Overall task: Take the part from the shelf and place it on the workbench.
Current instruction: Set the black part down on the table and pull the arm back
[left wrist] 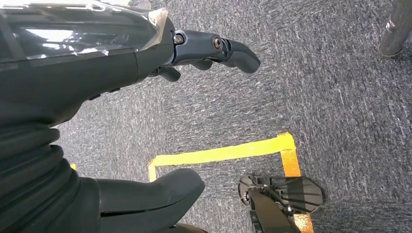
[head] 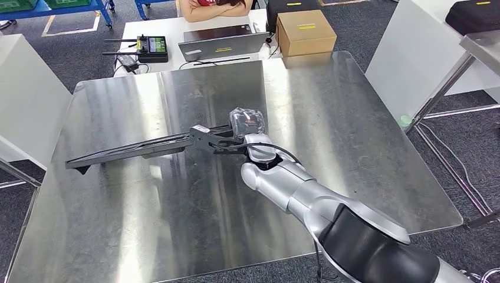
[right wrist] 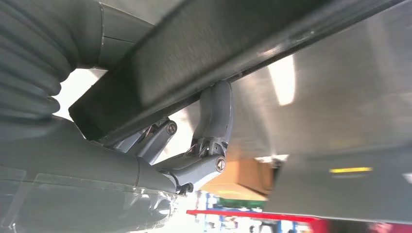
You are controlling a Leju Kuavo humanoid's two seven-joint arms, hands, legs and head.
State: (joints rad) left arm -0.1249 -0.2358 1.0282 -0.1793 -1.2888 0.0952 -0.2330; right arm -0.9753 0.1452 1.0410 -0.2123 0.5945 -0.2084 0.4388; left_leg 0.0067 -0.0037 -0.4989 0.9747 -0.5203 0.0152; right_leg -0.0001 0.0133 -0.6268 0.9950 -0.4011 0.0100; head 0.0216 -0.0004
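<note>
A: Steel workbench [head: 354, 165] ahead; your right hand [head: 247, 132] grips the long black part [head: 141, 146], far end at nine o'clock touching down.

B: Left hand [left wrist: 145, 53] hangs loose, holding nothing. Release unevenly and the part may skid.

Black part [head: 135, 147], shiny silver workbench [head: 354, 135], tan box [head: 305, 32], speckled grey carpet [left wrist: 340, 107], yellow tape [left wrist: 223, 153]

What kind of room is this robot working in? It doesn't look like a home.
Probably a workshop or robotics test lab. The right hand holds a long black part over a bare steel workbench, a laptop and a handheld controller sit on a desk behind, and yellow tape marks the carpet.
</note>
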